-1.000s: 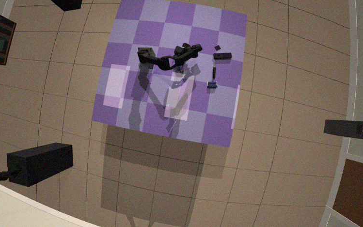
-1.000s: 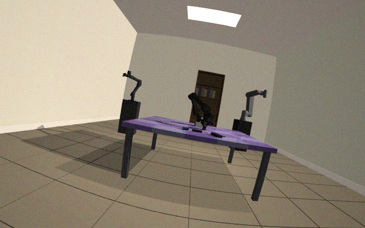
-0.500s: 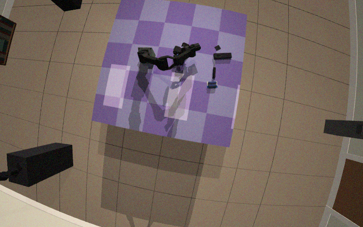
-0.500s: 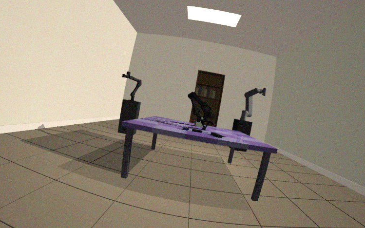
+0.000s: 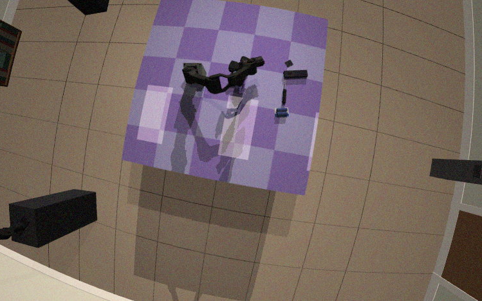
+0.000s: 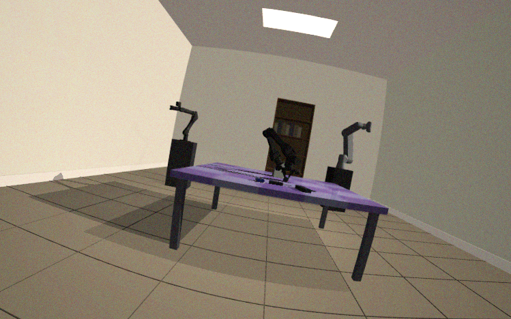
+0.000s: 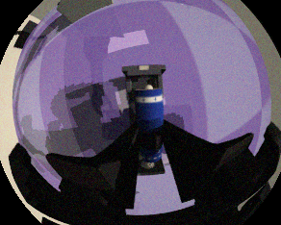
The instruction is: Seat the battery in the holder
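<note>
tool [image 7: 148, 147]: closed down to a narrow gap and gripping the battery; the dark fingers meet on the battery's lower part in the wrist view.
battery [image 7: 147, 112]: blue, with a pale band near its far end; it sticks out past the fingertips, in line with the tool, held in line over the holder, its lower end down at the holder's near end.
bench [image 5: 235, 22]: purple checked top on dark legs.
block [image 5: 295, 73]: long and black, lying flat on the bench. i take it as my marker; it is not the holder.
arm [image 5: 216, 80]: reaches from its base across the bench toward the block, with the tool end near the block but apart from it, low over the bench.
grey frame [image 7: 144, 72]: the far end of the holder, which runs beneath the battery, with the battery's tip between its sides. it is apart from the block.
chip [image 5: 288, 63]: a small dark piece just beside the block, on the side away from the rod.
rod [image 5: 283, 95]: thin and dark, running away from the block's near end.
blue pair [image 5: 282, 111]: two short blue cylinders side by side at the far end of the rod, well apart from the block and from the tool.
</note>
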Robot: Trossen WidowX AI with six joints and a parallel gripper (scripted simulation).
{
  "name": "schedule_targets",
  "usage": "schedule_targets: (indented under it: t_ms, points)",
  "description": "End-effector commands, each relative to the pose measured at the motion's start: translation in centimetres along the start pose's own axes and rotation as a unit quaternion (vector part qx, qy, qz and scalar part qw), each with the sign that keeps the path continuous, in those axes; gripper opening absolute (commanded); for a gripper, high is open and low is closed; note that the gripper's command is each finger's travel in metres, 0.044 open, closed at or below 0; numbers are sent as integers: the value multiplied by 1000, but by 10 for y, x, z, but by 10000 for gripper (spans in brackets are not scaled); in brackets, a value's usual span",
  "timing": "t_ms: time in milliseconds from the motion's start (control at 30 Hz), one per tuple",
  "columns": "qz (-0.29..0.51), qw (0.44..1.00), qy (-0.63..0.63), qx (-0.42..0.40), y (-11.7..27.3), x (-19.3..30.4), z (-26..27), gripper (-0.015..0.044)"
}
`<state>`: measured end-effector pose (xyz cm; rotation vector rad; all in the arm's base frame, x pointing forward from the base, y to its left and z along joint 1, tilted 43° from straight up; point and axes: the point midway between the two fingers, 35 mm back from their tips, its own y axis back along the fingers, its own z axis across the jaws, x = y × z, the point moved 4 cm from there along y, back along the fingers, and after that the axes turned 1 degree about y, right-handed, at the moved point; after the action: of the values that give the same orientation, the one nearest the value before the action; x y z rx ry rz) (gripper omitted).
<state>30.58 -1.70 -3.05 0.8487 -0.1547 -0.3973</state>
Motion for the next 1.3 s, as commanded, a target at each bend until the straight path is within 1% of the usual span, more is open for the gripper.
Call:
schedule_targets:
  t_ms: [0,1000,1267]
  points:
    - [20,1000,-4,2,0,2,0,71]
    - [94,996,-10,4,-4,-8,4,71]
    - [96,995,-10,5,-5,-12,4,71]
